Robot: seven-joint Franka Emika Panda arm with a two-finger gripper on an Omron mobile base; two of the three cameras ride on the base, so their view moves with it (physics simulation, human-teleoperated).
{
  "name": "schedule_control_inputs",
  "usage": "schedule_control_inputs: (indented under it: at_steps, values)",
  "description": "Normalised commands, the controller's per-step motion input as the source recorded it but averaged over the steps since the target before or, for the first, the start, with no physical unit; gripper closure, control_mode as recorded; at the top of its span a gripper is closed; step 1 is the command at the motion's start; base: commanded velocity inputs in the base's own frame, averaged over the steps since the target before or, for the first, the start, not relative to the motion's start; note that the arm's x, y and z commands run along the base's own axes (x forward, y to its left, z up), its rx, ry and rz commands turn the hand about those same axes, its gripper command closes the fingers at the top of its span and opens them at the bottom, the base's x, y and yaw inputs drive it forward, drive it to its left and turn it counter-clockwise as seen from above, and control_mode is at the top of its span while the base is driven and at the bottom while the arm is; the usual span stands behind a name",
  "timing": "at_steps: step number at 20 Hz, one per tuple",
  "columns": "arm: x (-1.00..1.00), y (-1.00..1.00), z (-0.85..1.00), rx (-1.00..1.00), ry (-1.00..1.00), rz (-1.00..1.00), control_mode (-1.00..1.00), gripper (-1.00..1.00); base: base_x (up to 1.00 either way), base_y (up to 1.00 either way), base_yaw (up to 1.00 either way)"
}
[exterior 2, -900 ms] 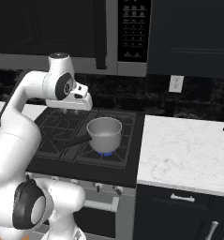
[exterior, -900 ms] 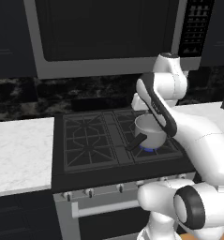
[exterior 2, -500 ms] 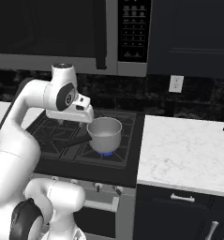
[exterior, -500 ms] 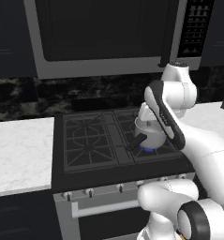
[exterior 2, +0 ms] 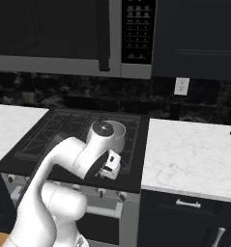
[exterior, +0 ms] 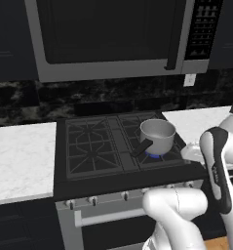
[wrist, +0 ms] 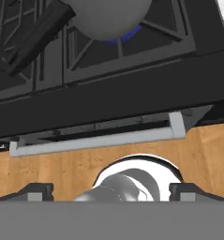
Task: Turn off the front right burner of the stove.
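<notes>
Swinging down: your arm left the cooktop, end effector (exterior 2: 108, 166) now at the stove (exterior: 113, 176) front, fingers spread | front right burner (exterior: 157, 155) still burns blue under saucepan (exterior: 157, 136) | knob next.

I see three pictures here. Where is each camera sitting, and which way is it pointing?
Left base view: behind the arm to its left, looking forward and down at the black gas stove; the white arm fills the lower right.
Right base view: behind to its right, same stove; the arm rises lower left.
Hand view: on the hand, looking down past the bar-shaped oven handle; end effector tips at bottom.
All three share the small steel pot over a blue flame.
</notes>
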Motion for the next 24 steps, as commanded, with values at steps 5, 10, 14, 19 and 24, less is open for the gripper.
schedule_control_inputs:
  at_steps: [5, 10, 14, 19, 24]
  values:
    - [-0.79, -0.96, -1.0, 0.04, -0.21, -0.06, -1.0, -1.0, 0.0, 0.0, 0.0]
    - [-0.57, -0.75, -0.97, 0.01, -0.37, 0.0, -1.0, -1.0, 0.0, 0.0, 0.0]
    - [-0.1, -0.26, -0.51, -0.18, -0.56, 0.08, -1.0, -1.0, 0.0, 0.0, 0.0]
    - [0.0, -0.01, -0.46, -0.36, -0.51, 0.03, -1.0, -1.0, 0.0, 0.0, 0.0]
    - [0.0, 0.0, -0.19, -0.28, -0.4, 0.0, -1.0, -1.0, 0.0, 0.0, 0.0]
